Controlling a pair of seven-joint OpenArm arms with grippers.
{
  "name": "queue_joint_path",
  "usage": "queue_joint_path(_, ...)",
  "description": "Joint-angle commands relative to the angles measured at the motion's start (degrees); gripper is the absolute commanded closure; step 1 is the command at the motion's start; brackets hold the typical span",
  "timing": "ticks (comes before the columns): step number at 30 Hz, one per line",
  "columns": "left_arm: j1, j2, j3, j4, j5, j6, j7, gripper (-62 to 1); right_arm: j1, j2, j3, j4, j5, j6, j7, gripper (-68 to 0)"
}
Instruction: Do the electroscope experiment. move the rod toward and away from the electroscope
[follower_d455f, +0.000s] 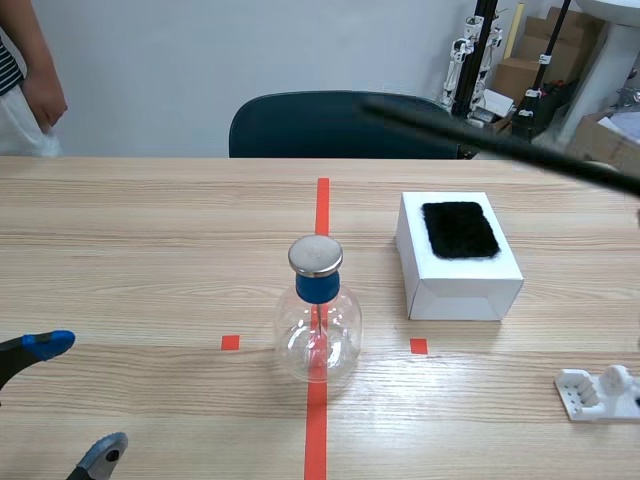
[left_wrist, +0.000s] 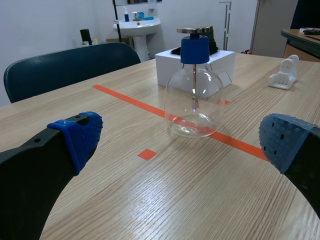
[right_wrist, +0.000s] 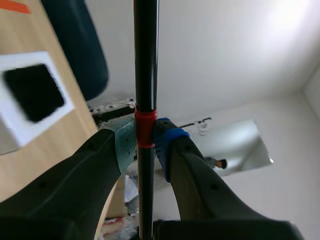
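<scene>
Soft, even indoor light keeps the table (follower_d455f: 150, 260) bright, with only faint shadows at the foot of the white box (follower_d455f: 460, 285) and the glass electroscope (follower_d455f: 318, 335). Its metal cap (follower_d455f: 316, 255) carries a pale sheen. At the scene view's upper right the rod (follower_d455f: 480, 135) smears into a dark streak. In the right wrist view, glare burns out the wall (right_wrist: 280, 20) beyond the rod, and the black pad (right_wrist: 34, 92) is blurred.

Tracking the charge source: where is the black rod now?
In the scene view the black rod slants through the air on the right side, above the white box, clamped in the right gripper and clear of the electroscope.
</scene>
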Motion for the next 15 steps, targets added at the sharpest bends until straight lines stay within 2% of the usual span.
queue_joint_path(1, -0.02, -0.48, -0.48, 0.81, -0.39, 0.11, -1.01, -62.3, -1.33, 0.24, -0.02, 0.63, 0.07, -3.34, 0.7, 0.1)
queue_joint_path(15, -0.02, -0.48, -0.48, 0.81, -0.39, 0.11, -0.98, -62.3, -8.26, -7.13, 0.09, 0.66, -2.36, -3.34, 5.22, 0.1)
